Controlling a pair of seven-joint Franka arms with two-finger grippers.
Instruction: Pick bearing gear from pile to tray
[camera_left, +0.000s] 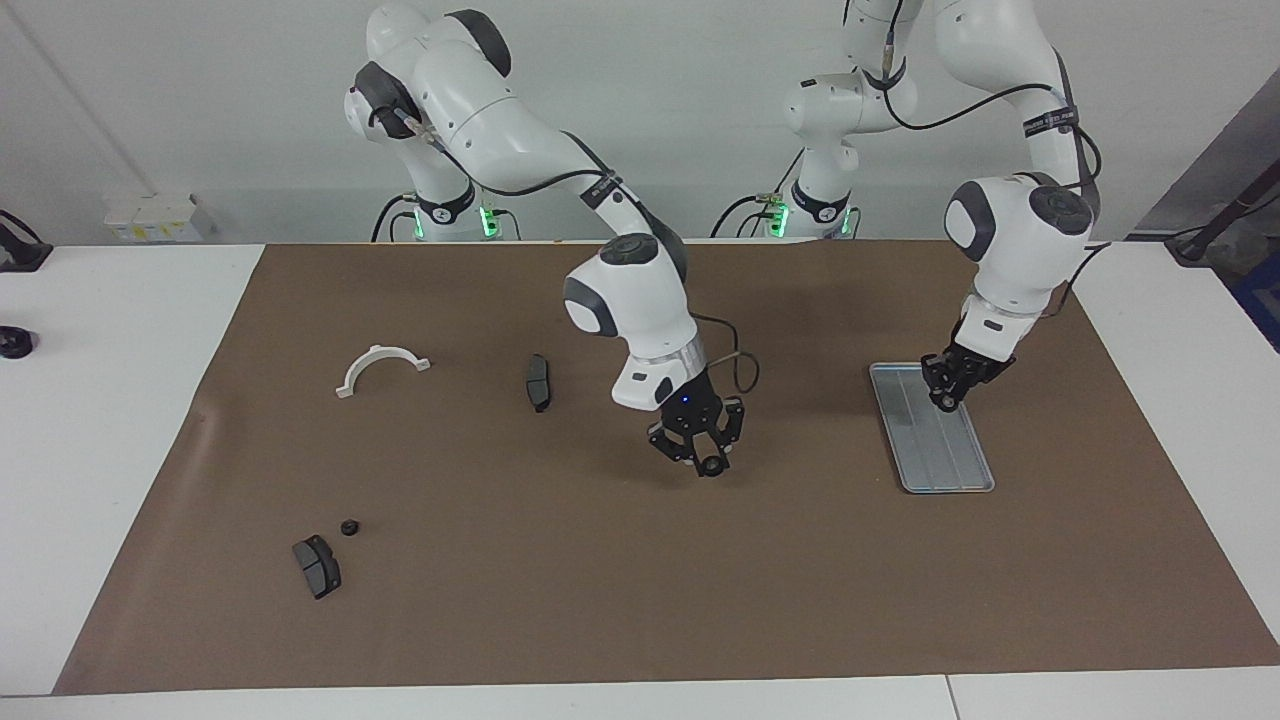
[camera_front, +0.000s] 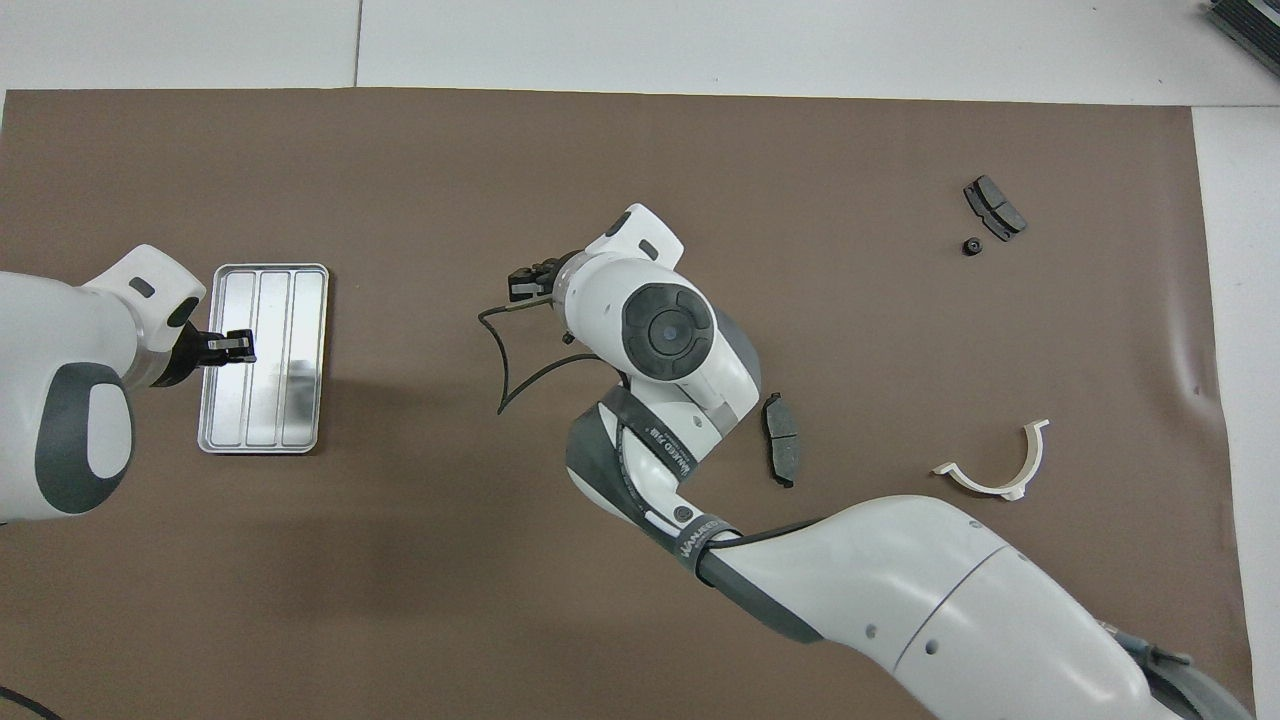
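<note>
Gears (camera_left: 711, 466) held by both grippers; tray (camera_left: 958, 472) empty.

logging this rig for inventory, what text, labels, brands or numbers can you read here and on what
Grey strap on the right arm, overhead view: white lettering, too blurred to read for certain.
Strap on the left arm, facing view: lettering too small to read.
Tray, brake pads, gear, bracket: no text visible.

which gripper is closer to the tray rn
Left. The left gripper hangs right over the tray; the right gripper is over bare mat mid-table, well short of it.
</note>
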